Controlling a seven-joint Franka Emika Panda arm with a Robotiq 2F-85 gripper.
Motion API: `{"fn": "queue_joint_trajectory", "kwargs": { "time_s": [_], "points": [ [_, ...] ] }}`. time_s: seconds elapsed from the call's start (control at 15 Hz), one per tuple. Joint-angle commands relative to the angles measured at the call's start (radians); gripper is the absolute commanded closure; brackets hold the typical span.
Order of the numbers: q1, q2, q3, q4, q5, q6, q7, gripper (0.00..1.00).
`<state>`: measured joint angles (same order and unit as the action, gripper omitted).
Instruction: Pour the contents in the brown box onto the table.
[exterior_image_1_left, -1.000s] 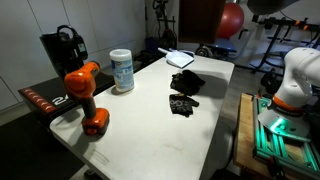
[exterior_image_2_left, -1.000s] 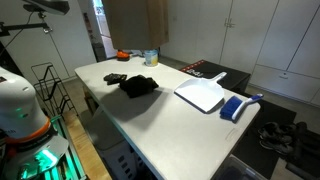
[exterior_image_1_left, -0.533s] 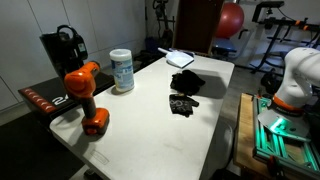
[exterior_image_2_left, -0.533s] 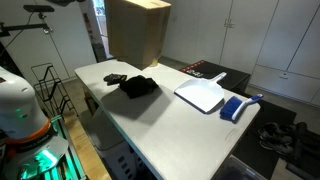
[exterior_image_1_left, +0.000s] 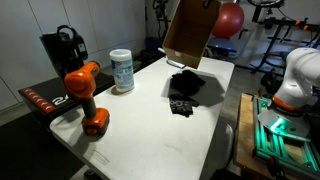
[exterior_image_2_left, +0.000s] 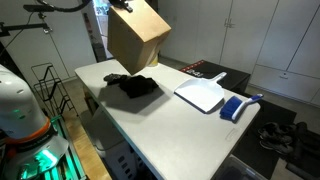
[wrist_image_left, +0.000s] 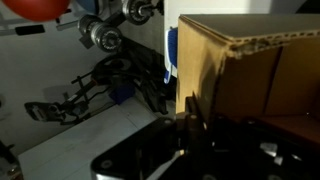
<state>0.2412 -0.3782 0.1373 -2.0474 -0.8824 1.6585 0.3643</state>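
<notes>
**benchrat:** ok so where's the brown box (exterior_image_1_left: 192, 32) right now? Sitting on the counter (exterior_image_1_left: 150, 125)?

**panda_fan:** nope, it's up in the air and tipped at an angle. It's hanging over the far end of the counter in both exterior views, not touching the top at all.

**benchrat:** and the claw?

**panda_fan:** the wrist view has the claw (wrist_image_left: 192, 120) pressed together on the box's cardboard wall. You can see the corrugated rim just above it, so yeah, it's pinching the box.

**benchrat:** what about the contents?

**panda_fan:** the contents (exterior_image_2_left: 137, 87) are lying on the counter. It's a floppy black fabric heap right below the box, with a smaller piece (exterior_image_2_left: 115, 78) just beside it toward the counter's edge. There's nothing inside the box, one exterior view looks into it.

**benchrat:** anything else up there?

**panda_fan:** an orange drill (exterior_image_1_left: 85, 98) stands upright near a corner, and a white canister (exterior_image_1_left: 122, 71) is further along that same long edge. Both are well apart from the fabric. In an exterior view a white tray (exterior_image_2_left: 202, 96) lies flat on the counter, with a blue object (exterior_image_2_left: 234, 108) just beside it near the corner.
</notes>
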Motion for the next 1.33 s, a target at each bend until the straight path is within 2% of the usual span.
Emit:
{"fn": "queue_joint_trajectory", "kwargs": {
  "time_s": [0.0,0.2,0.27,0.33,0.73,0.8,0.93,1.27],
  "points": [
    [-0.042,0.005,-0.014,0.033,0.163,0.062,0.028,0.99],
    [-0.072,0.017,-0.017,0.048,0.312,0.098,0.026,0.99],
    [-0.092,0.003,0.017,0.024,0.24,0.085,0.009,0.99],
    [-0.099,0.004,0.019,0.026,0.252,0.086,0.008,0.95],
    [-0.108,0.006,0.03,0.026,0.248,0.085,0.009,0.95],
    [-0.108,0.007,0.03,0.026,0.248,0.085,0.009,0.99],
    [-0.129,0.049,0.01,0.065,0.282,0.075,0.015,0.99],
    [-0.177,0.12,-0.085,0.115,0.475,0.179,-0.102,0.99]
  ]
}}
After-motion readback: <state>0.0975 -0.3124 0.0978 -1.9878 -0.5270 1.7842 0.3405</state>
